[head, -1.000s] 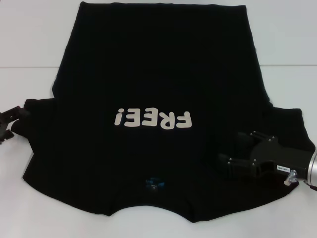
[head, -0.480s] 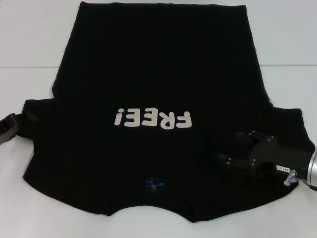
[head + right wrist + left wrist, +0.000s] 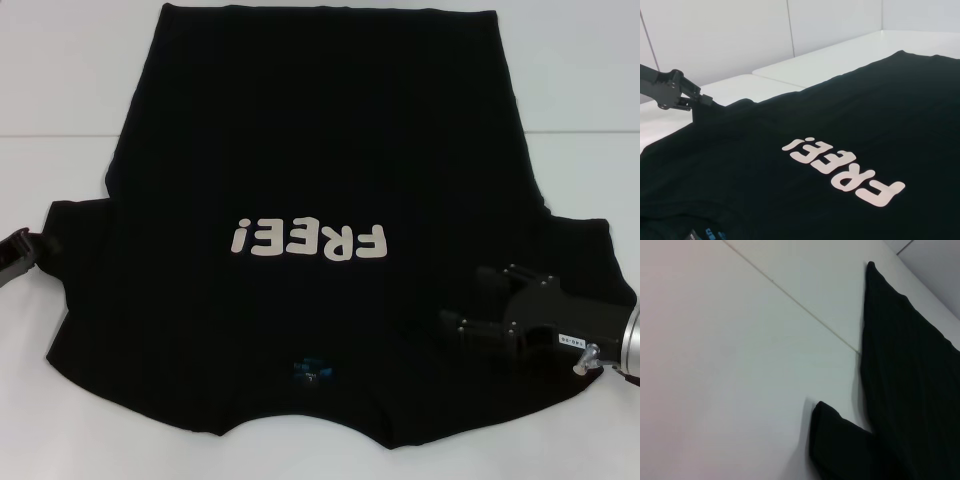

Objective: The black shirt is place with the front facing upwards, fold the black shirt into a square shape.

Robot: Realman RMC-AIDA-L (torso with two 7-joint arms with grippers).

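**A:** Why does your black shirt (image 3: 320, 200) lie as it does?

**B:** You have it spread flat, front up, on the white table (image 3: 60, 120), collar toward the robot, so both sleeves stick out within reach of an arm each. The cream lettering (image 3: 307, 240) sits between the 2 grippers, and the blue neck label (image 3: 312, 370) is just nearer the robot than that.

**A:** And the grippers?

**B:** Your left gripper (image 3: 35, 250) is at the tip of the left sleeve; in the right wrist view its fingers (image 3: 696, 99) look closed together on the sleeve's corner, which I judge is a pinch for folding that sleeve inward. Your right gripper (image 3: 465, 300) hangs over the right shoulder area, its 2 fingers apart with nothing between them; I'd say it has yet to grip the cloth beneath it.

**A:** Count for me.

**B:** 1 shirt, 2 sleeves, 2 grippers, 1 label, 1 printed word. No fold is made yet.
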